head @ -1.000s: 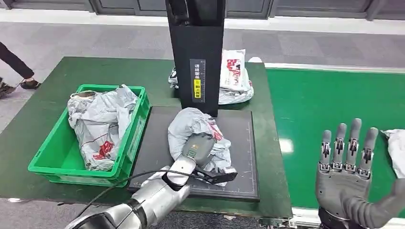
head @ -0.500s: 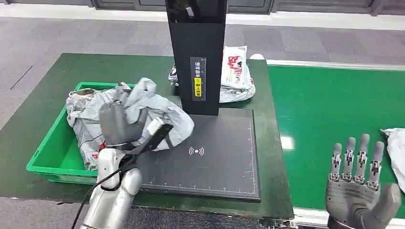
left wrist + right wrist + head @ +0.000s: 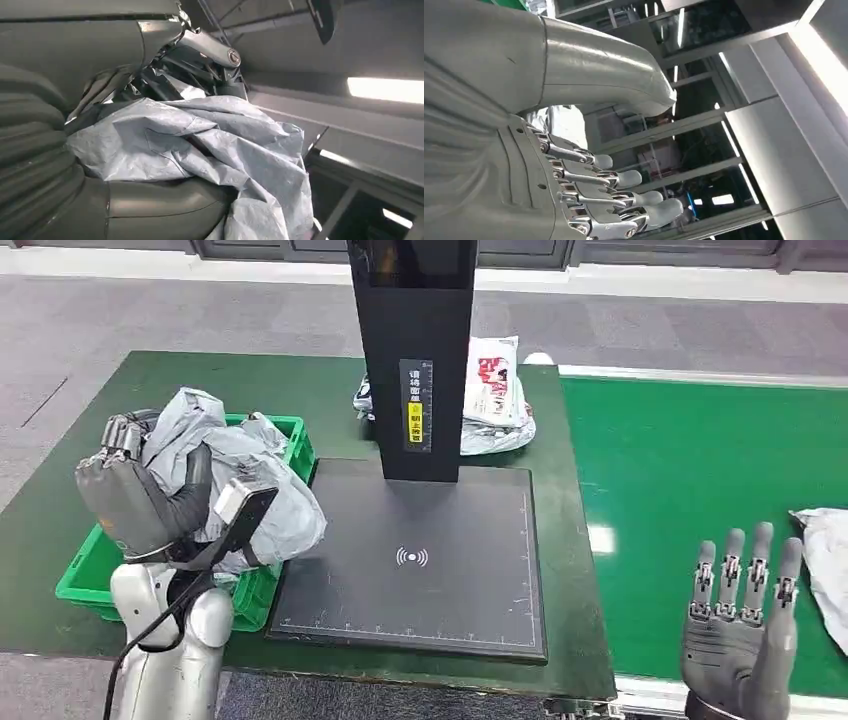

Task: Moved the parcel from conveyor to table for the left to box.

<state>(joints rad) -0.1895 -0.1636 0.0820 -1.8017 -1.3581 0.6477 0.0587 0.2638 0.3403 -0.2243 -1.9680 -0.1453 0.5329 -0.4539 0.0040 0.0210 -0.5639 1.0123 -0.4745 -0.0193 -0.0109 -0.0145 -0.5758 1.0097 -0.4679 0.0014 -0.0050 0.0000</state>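
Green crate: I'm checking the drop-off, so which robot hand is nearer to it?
Left. The left robot hand holds the grey parcel right above the green crate. The right robot hand is raised, fingers spread, by the conveyor, across the table.

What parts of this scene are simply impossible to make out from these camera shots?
- Contents of the green plastic crate: head view, hidden by the crumpled grey plastic parcel in the left hand.
- White parcel on the conveyor: cut off by the head view's right edge.
- Small print on the black post's label: too small.
- Left hand's fingers: left wrist view, mostly buried in the parcel.
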